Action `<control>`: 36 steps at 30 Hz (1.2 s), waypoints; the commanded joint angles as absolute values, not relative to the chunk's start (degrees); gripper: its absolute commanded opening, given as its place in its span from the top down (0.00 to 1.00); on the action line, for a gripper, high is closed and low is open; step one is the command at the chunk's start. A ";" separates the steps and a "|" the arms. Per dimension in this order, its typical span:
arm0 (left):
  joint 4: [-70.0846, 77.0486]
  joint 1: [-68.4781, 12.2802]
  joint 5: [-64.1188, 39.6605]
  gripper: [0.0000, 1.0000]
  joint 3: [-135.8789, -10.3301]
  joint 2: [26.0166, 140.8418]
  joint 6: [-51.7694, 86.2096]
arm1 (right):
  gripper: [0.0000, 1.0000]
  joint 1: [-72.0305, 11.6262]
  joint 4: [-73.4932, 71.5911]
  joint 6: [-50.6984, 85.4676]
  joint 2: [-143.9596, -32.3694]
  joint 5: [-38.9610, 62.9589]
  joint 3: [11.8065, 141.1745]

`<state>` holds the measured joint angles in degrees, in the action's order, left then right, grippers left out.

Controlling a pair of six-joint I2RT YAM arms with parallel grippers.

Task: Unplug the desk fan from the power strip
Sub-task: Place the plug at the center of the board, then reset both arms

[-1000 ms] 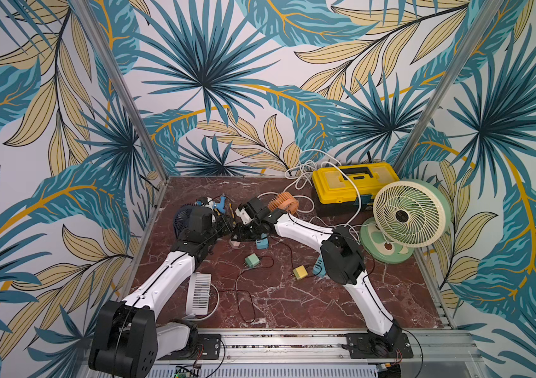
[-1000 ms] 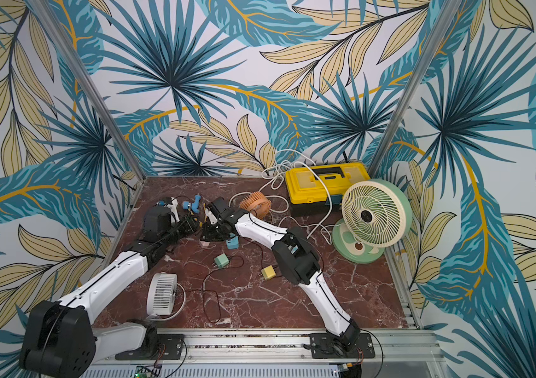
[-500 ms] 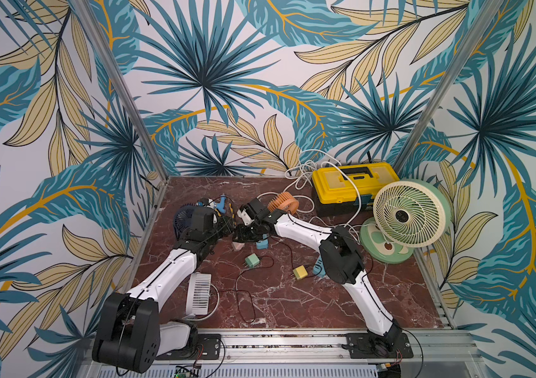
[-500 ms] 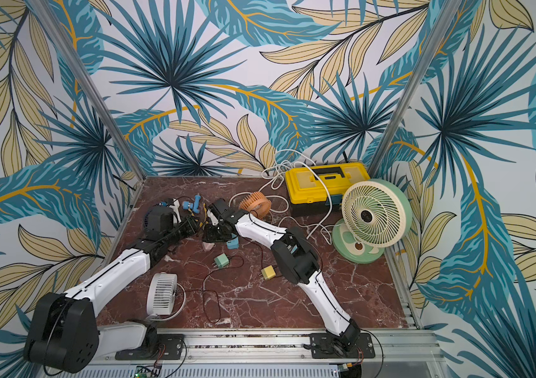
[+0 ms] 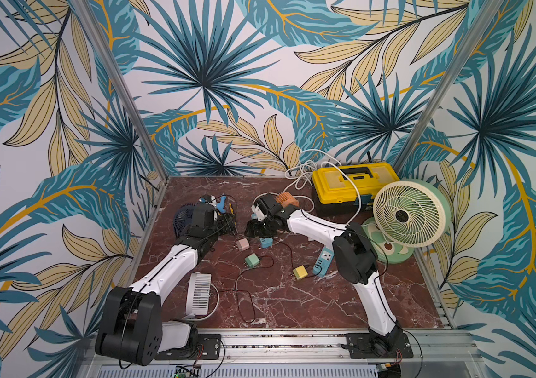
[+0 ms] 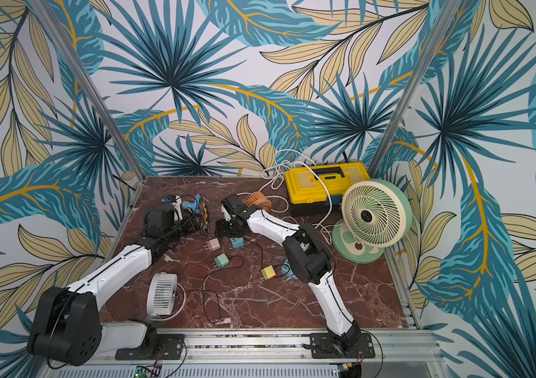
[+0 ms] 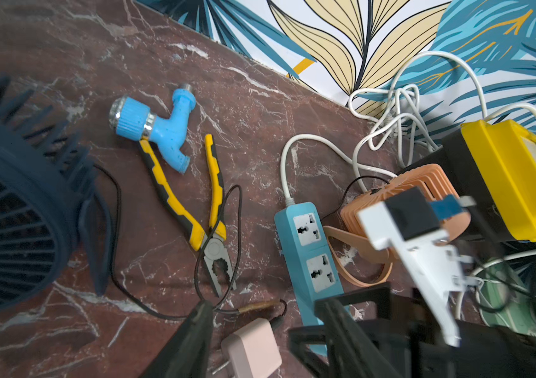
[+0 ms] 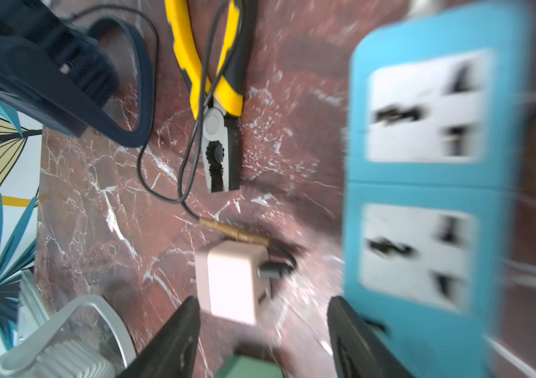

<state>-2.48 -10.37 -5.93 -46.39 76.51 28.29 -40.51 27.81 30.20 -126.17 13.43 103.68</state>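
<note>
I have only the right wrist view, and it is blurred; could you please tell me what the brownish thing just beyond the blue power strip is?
Observer: It is a small orange fan, standing close beside the power strip in the left wrist view.
Operator: Thank you; where does its lead run?
Observer: A white cord leaves the strip's end and runs toward the yellow toolbox at the back.
Operator: And the other arm, is it holding anything?
Observer: No; the left tool is open and empty, near the pink adapter.
</note>
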 commanded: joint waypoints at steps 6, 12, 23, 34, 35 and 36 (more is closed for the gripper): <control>-3.55 -8.63 -3.95 0.32 -48.42 77.22 17.05 | 0.24 -36.92 26.00 22.44 -107.17 6.46 88.60; 2.06 -7.36 -1.18 0.22 -45.30 77.91 13.04 | 0.08 -32.47 21.21 17.51 -92.71 -3.27 74.55; 16.50 -5.95 1.95 0.00 -37.96 78.87 3.13 | 0.01 -16.28 4.71 9.05 -76.27 -6.76 49.05; 22.32 -5.29 -2.47 0.00 -32.96 76.74 0.75 | 0.01 -2.54 -21.52 0.30 -75.94 -14.54 29.39; 22.51 -5.32 -2.15 0.00 -32.43 76.87 0.53 | 0.01 -1.70 -23.07 0.51 -76.74 -13.76 29.03; 22.78 -5.30 -1.36 0.00 -31.90 77.13 0.41 | 0.01 -0.65 -22.70 0.82 -76.99 -12.74 29.40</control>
